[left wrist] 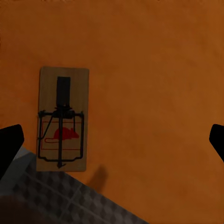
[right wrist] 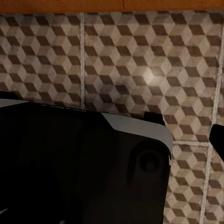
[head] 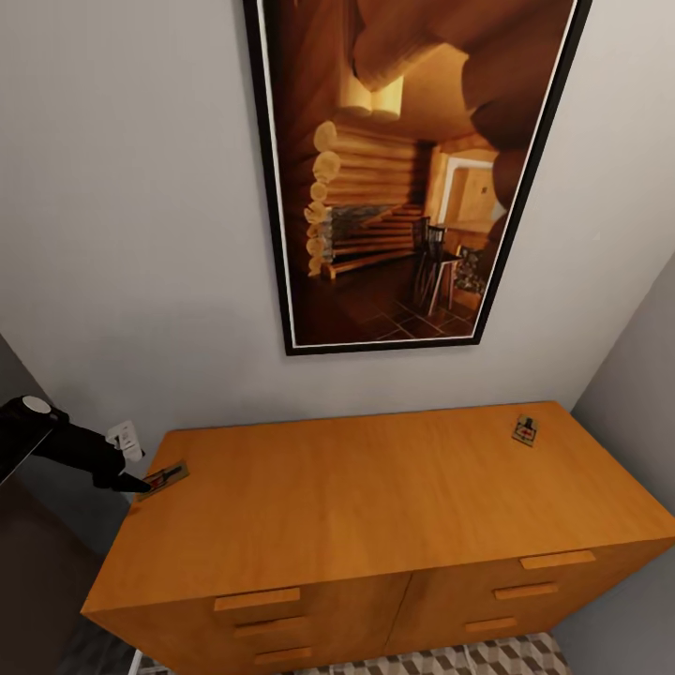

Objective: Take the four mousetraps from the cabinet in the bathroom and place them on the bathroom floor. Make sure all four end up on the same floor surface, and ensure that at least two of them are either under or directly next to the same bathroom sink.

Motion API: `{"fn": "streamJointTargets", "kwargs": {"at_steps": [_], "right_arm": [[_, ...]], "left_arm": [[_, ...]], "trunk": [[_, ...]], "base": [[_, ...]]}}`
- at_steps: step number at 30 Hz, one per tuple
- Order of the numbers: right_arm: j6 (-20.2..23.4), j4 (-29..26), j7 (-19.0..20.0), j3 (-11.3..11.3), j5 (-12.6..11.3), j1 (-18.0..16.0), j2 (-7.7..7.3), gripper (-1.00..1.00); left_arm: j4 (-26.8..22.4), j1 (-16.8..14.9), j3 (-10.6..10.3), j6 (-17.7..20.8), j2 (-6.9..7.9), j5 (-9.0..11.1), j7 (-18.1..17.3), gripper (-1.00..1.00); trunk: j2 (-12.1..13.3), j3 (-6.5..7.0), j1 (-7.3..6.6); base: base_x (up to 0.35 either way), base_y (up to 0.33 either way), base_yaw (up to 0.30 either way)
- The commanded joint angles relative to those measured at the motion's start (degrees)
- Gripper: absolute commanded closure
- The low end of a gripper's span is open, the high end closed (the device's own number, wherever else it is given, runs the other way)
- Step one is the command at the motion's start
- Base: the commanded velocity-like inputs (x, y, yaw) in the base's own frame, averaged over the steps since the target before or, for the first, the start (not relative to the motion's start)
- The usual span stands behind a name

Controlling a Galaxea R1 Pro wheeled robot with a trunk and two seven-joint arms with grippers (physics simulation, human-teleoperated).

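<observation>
Left gripper [left wrist: 112,140]: jaws wide apart, empty, fingertips cut off at frame edges; right gripper: state cannot be told; mousetrap [left wrist: 62,119]: tan plate, wire, red mouse print, at cabinet [head: 375,497] top's left edge; second mousetrap [head: 525,430]: far right corner, small.

No legible text, brand or number in any view. Sole sign noted: red mouse silhouette printed on mousetrap [left wrist: 62,120] lying on cabinet [left wrist: 154,70] top. Wording, if any, unreadable.
</observation>
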Motion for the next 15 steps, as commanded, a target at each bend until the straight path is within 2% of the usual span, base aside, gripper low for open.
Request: {"fn": "streamJointTargets", "kwargs": {"at_steps": [1,15], "right_arm": [[-0.2,0.1,0.2,0.4,-0.6,-0.1,0.0,-1.0],[-0.2,0.1,0.2,0.4,-0.6,-0.1,0.0,-1.0]], "left_arm": [[-0.1,-0.1,-0.1,0.6,0.04,-0.1,-0.2,-1.0],[0.1,-0.1,-0.2,0.6,0.02,-0.1,-0.2,-1.0]], "trunk": [[-0.1,-0.12,0.03],[-0.1,-0.12,0.03]], "base": [[0.003,0.0,0.0],[0.001,0.0,0.0]]}}
